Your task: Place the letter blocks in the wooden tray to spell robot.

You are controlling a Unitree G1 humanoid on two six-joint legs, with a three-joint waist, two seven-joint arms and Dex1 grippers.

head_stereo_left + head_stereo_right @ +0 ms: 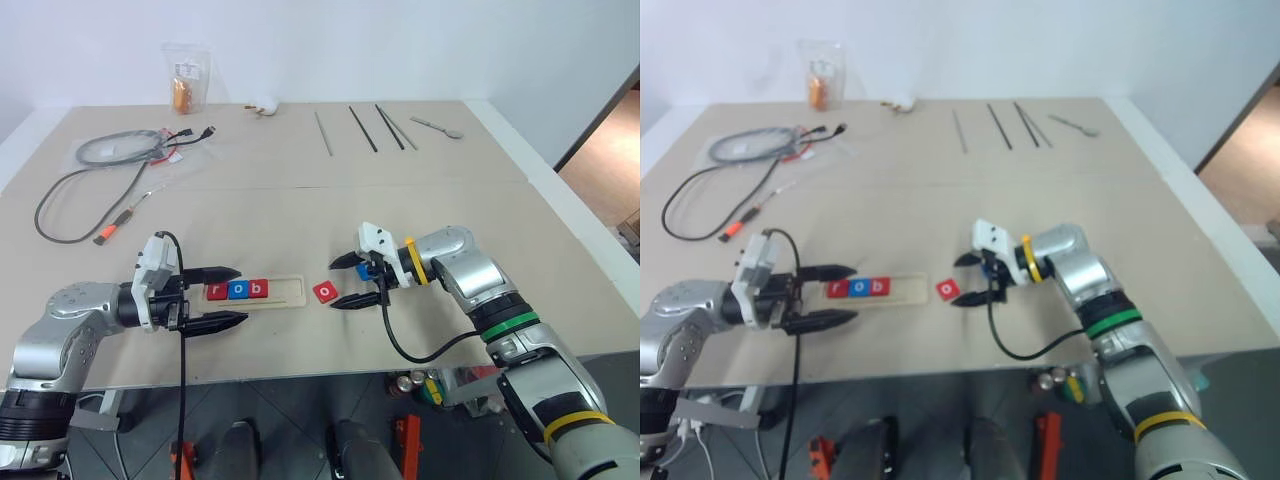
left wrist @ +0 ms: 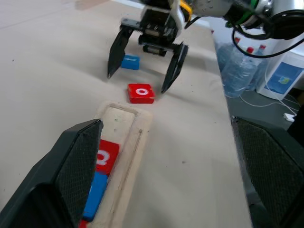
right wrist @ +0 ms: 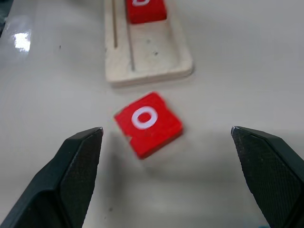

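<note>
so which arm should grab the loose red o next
Right. Its open gripper already sits beside the red o, fingers facing it, just off the tray end. The left gripper is at the tray's far end, by r, o, b.

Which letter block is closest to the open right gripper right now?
The red o block lying loose on the table just past the wooden tray's end, between the right gripper's open fingers. The r, o, b blocks sit in the tray; a blue block lies behind the gripper.
</note>
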